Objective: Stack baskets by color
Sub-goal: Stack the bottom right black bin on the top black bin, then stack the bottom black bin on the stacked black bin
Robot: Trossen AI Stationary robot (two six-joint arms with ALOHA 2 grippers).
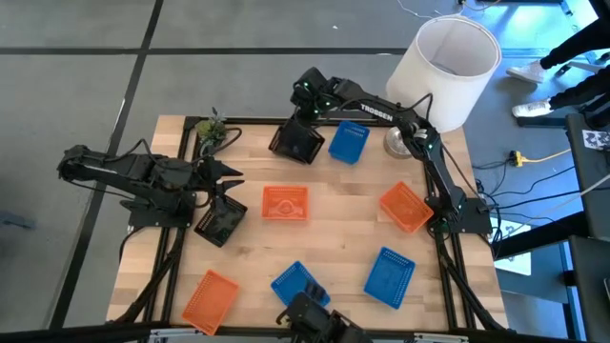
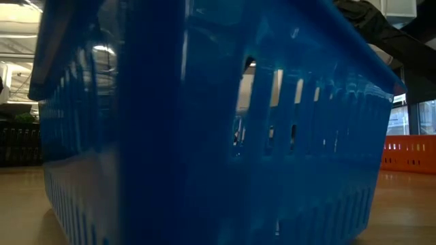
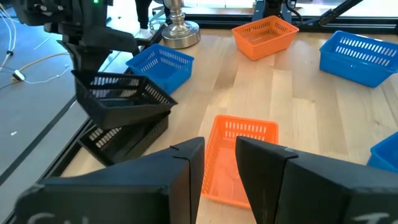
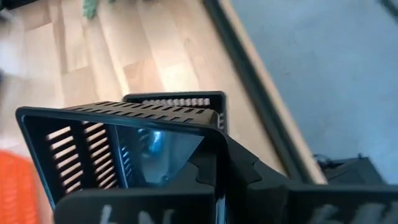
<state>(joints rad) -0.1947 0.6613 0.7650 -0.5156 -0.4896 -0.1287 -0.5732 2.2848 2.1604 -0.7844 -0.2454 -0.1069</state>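
My right gripper (image 1: 303, 119) is at the far side of the table, shut on a black basket (image 3: 121, 99) that hangs tilted just over a second black basket (image 3: 124, 138) standing on the table. A third black basket (image 1: 221, 221) lies at the left, below my open left gripper (image 3: 219, 162), which holds nothing. Orange baskets lie at the middle (image 1: 285, 204), the right (image 1: 405, 207) and the near left (image 1: 210, 297). Blue baskets lie at the far middle (image 1: 348, 141), the near middle (image 1: 297, 284) and the near right (image 1: 389, 276). My right gripper pinches the black basket's short end wall at its rim (image 4: 214, 134), near a corner, slanting down from above. The basket hangs tilted below the fingers, its open side turned toward the gripper. Whether its low edge touches the black basket beneath (image 4: 177, 99), I cannot tell.
A big white lampshade (image 1: 448, 67) and a metal lamp base (image 1: 398, 143) stand at the far right, and a small green plant (image 1: 212, 129) at the far left. The near blue basket (image 2: 204, 136) fills the low view. Bare wood lies between the middle orange basket and the right one.
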